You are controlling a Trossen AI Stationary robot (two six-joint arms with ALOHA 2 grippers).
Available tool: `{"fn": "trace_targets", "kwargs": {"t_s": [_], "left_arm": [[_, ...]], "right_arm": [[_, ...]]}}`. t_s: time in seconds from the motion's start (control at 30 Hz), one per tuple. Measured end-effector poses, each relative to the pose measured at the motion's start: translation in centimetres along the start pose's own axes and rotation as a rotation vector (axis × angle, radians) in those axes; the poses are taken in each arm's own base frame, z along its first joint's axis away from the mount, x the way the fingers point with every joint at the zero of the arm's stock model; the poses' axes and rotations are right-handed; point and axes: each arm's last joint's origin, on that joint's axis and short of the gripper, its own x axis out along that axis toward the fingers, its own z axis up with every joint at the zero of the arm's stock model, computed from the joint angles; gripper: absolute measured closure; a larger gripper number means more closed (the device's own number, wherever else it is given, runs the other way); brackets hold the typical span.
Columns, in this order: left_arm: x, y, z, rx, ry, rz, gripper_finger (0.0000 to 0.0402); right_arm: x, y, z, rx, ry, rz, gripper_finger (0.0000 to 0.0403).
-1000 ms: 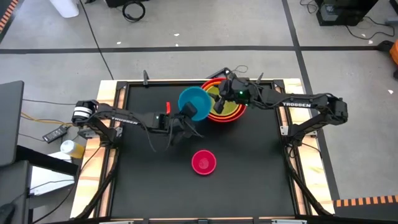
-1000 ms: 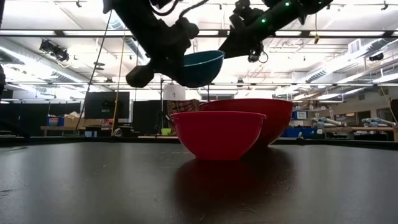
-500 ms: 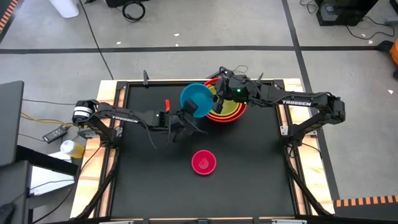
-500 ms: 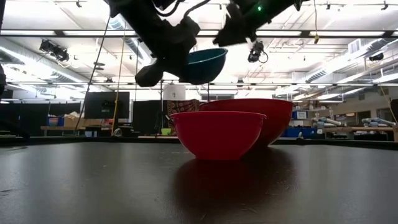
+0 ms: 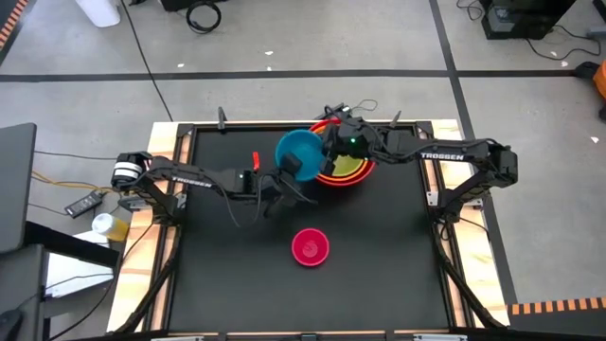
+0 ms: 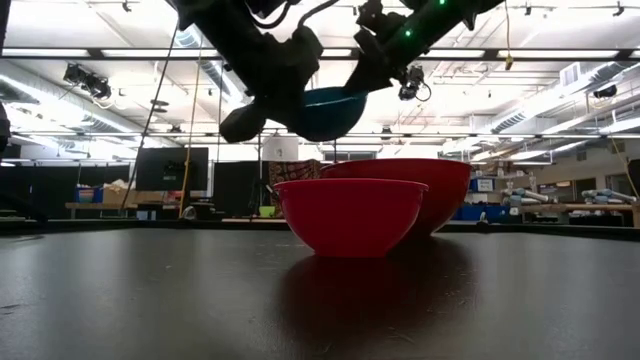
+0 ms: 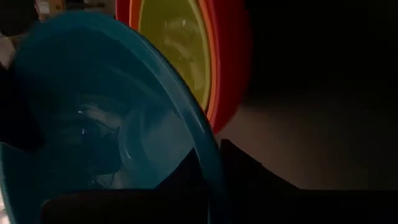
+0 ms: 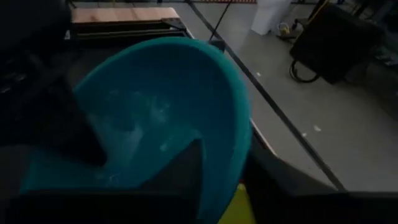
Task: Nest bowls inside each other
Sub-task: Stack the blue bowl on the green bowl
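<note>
1. right gripper [image 5: 329, 152] moved in from over the nested stack toward the blue bowl [image 5: 297, 154]; its arm reaches further across the table now.
2. its fingers, wide apart a sec ago, have narrowed onto the blue bowl's rim on the stack side; right wrist view shows one finger [image 8: 180, 171] inside the rim, the other outside.
3. blue bowl shifted slightly toward the stack and, in low view, sits a bit lower and more tilted.
</note>
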Motion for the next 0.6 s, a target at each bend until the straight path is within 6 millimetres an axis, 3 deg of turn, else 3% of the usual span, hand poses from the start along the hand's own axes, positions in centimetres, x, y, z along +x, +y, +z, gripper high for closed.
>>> {"fn": "trace_targets", "kwargs": {"t_s": [0.1, 0.13, 0.33, 0.43, 0.6], "left_arm": [[0.0, 0.2, 0.3, -0.057, -0.053, 0.005, 0.0368], [0.0, 0.4, 0.5, -0.09, -0.064, 0.018, 0.0364], [-0.8, 1.0, 1.6, -0.198, -0.124, 0.1, 0.0313], [-1.3, 1.0, 2.0, -0.275, -0.128, 0.127, 0.0283], [-2.1, 0.9, 2.3, -0.592, -0.139, 0.11, 0.0242]], "right_arm": [[-0.1, -0.4, 0.3, 0.031, -0.006, -0.003, 0.0369], [-0.2, -0.6, 0.4, 0.036, 0.0, 0.001, 0.0377], [-0.5, -1.0, 0.9, 0.034, 0.034, 0.012, 0.0377], [-1.0, -1.7, 1.3, 0.007, 0.057, -0.077, 0.0377], [-1.9, -4.9, 0.2, -0.063, 0.223, -0.278, 0.0382]]}}
